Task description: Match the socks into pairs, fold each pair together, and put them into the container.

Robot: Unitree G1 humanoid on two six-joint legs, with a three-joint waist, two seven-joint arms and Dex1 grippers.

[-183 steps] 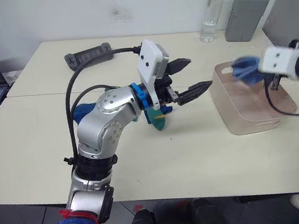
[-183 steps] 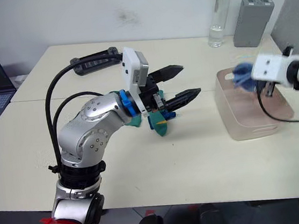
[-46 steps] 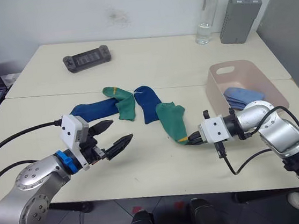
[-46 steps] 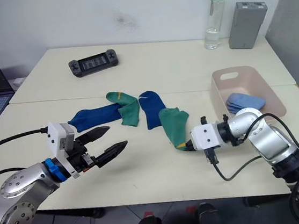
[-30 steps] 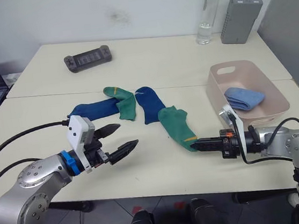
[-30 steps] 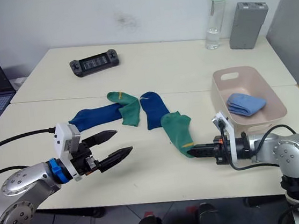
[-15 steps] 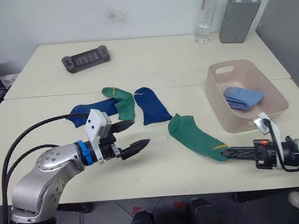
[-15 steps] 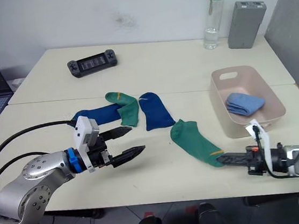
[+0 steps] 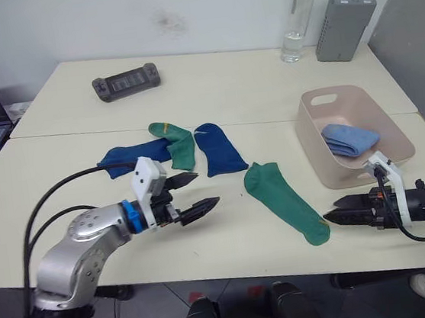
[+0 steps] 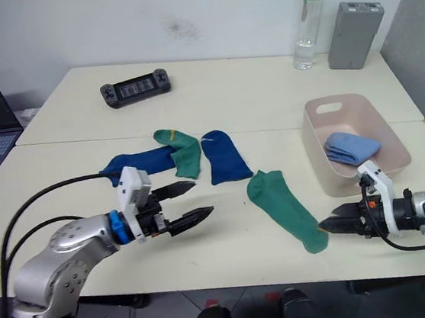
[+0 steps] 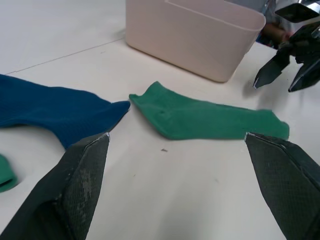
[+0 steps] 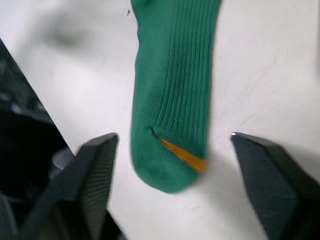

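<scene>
Nearest the table's front edge, the right gripper (image 9: pixel 334 216) lies low over the cream table (image 9: pixel 61 107) with its black fingers spread, their tips just short of the toe of a green sock (image 9: pixel 283 202) and apart from it. That sock lies flat and stretched out, a ribbed knit with a small yellow mark at the toe end nearest the gripper. On the other side, the left gripper (image 9: pixel 201 192) hovers above the tabletop with its tapered fingers spread wide and nothing between them. Beyond it lie a dark blue sock (image 9: pixel 218 147), a second green sock (image 9: pixel 178 143) with a yellow mark near its far end, and another dark blue sock (image 9: pixel 133 156), the green one overlapping the end of the first. To the right stands the container (image 9: pixel 319 154), a pale pink smooth plastic tub with rounded corners and an oval handle cut-out, holding a folded bundle of light blue socks (image 9: pixel 351 138). Farther back sit a black handheld console (image 9: pixel 125 81), a clear bottle (image 9: pixel 293 13) with a pale green cap, and a grey ribbed box (image 9: pixel 343 15).
</scene>
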